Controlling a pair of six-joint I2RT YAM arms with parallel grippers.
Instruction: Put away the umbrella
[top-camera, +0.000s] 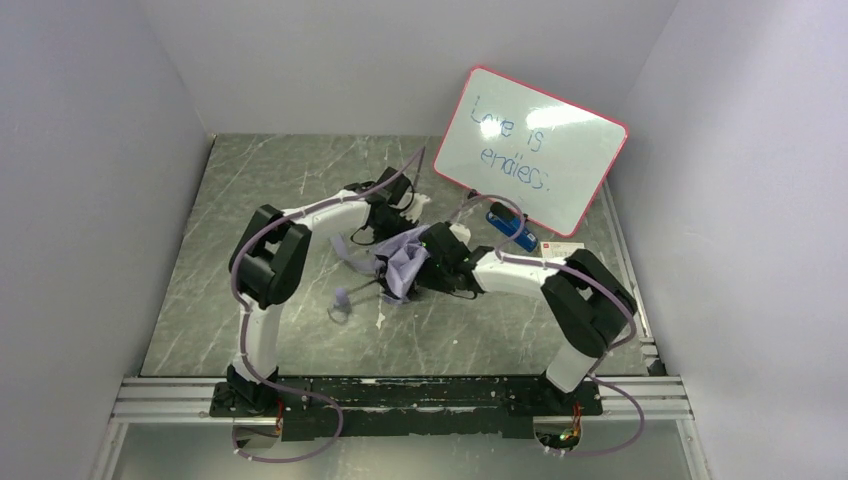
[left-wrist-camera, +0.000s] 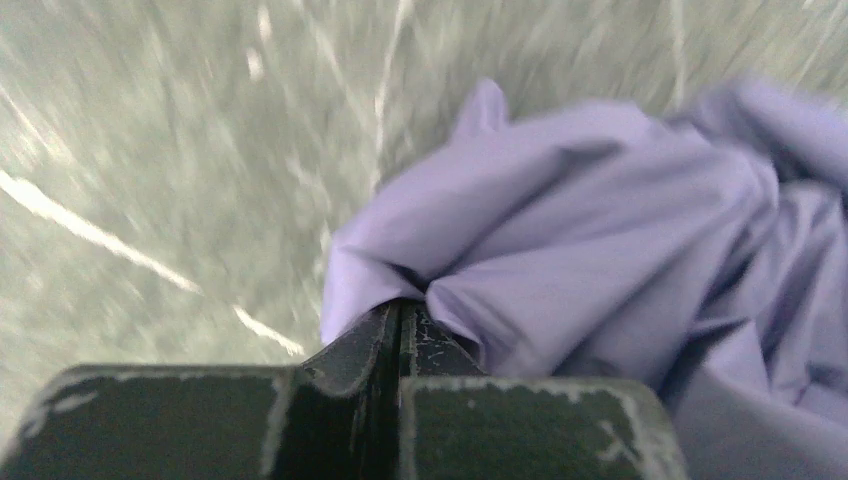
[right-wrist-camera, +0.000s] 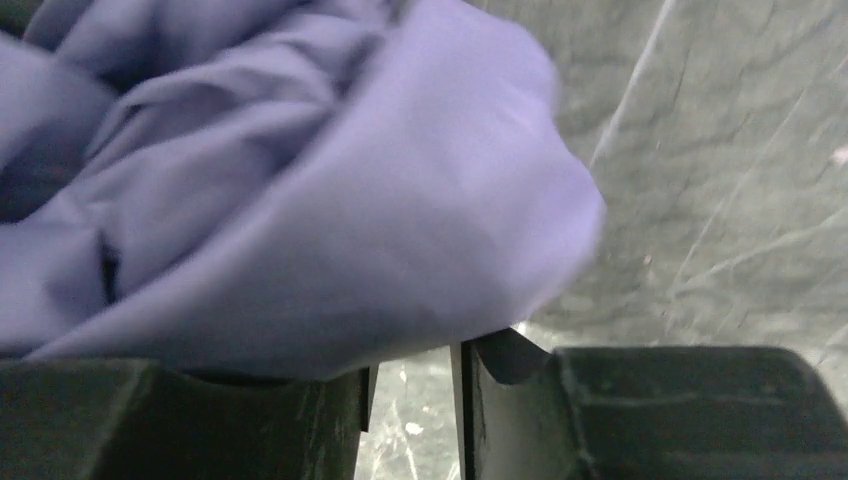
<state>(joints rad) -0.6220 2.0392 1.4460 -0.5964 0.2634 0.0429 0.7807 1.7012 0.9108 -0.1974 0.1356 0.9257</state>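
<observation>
The umbrella (top-camera: 400, 262) lies crumpled in the middle of the table, a heap of pale lavender fabric with thin black ribs sticking out. Its small grey handle (top-camera: 342, 299) points to the near left. My left gripper (top-camera: 385, 228) is at the far side of the heap. In the left wrist view it (left-wrist-camera: 403, 305) is shut, with a fold of the fabric (left-wrist-camera: 580, 250) pinched at its tips. My right gripper (top-camera: 432, 262) is at the heap's right side. In the right wrist view its jaws (right-wrist-camera: 412, 355) stand narrowly apart, and fabric (right-wrist-camera: 300, 200) drapes over the tips.
A red-framed whiteboard (top-camera: 530, 150) with blue writing leans at the back right. A blue object (top-camera: 510, 225) and a small white card (top-camera: 552, 247) lie at its foot. Grey walls close in the table on the left, back and right.
</observation>
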